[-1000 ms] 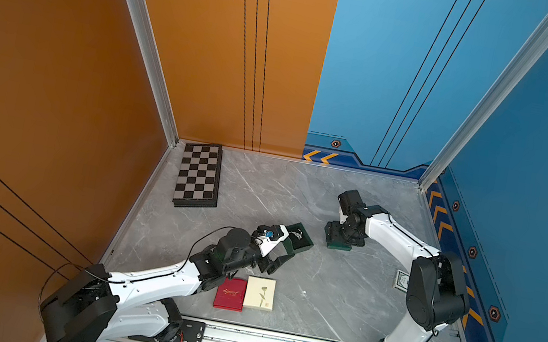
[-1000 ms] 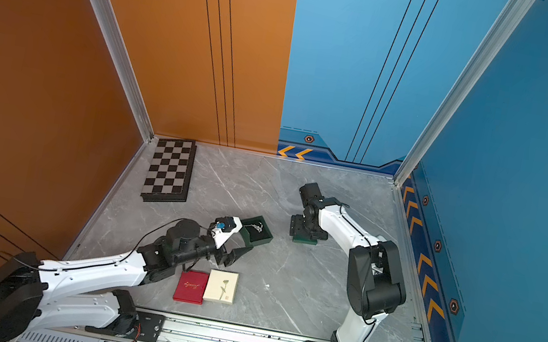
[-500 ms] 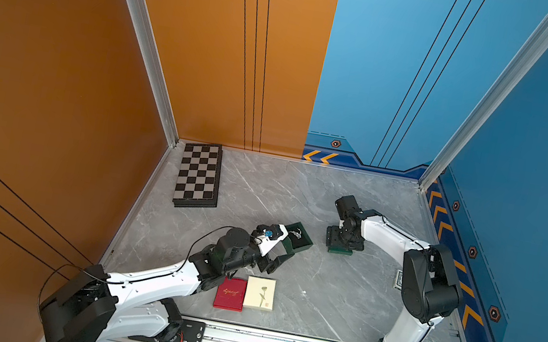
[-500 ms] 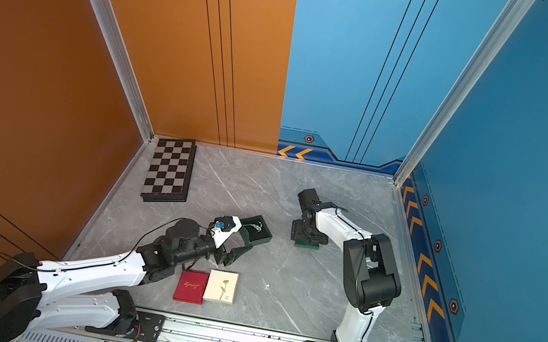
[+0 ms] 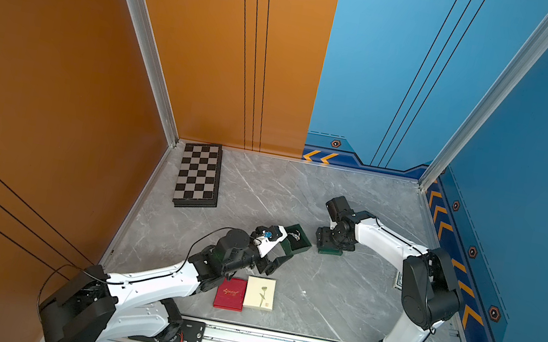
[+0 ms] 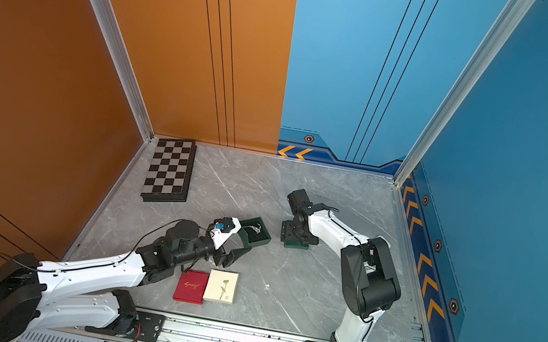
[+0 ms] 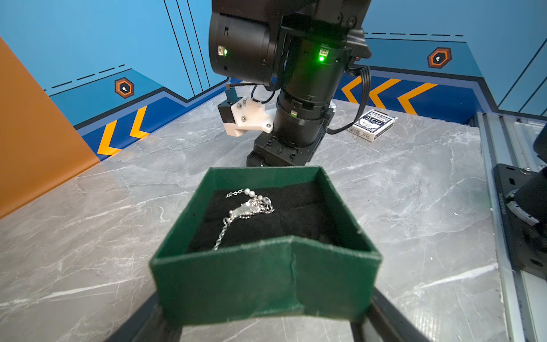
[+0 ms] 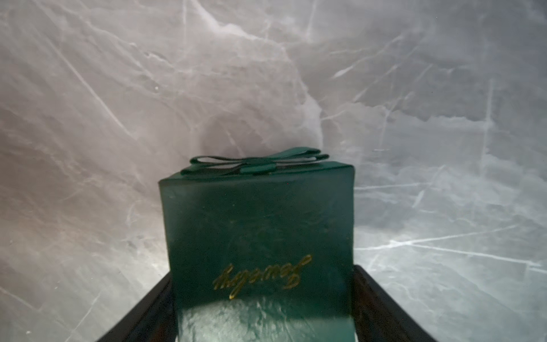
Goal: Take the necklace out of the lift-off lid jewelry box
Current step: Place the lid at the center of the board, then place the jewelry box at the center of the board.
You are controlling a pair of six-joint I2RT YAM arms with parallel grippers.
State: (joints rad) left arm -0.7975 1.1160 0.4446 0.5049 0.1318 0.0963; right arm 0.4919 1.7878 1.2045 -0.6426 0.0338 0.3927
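Necklace (image 7: 250,207) lies loose inside the lidless jewelry box (image 5: 301,251), lower middle in both top views, clamped by the left gripper (image 7: 263,311); right gripper (image 8: 263,305) clasps the lid (image 8: 257,225) just right of it. Harder squeezing could buckle the cardboard walls, spilling the chain

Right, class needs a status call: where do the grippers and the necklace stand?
Left gripper clamped on open green box. Right gripper clamped on lid, clear of box. Necklace in box, uncovered. Nothing in the way.
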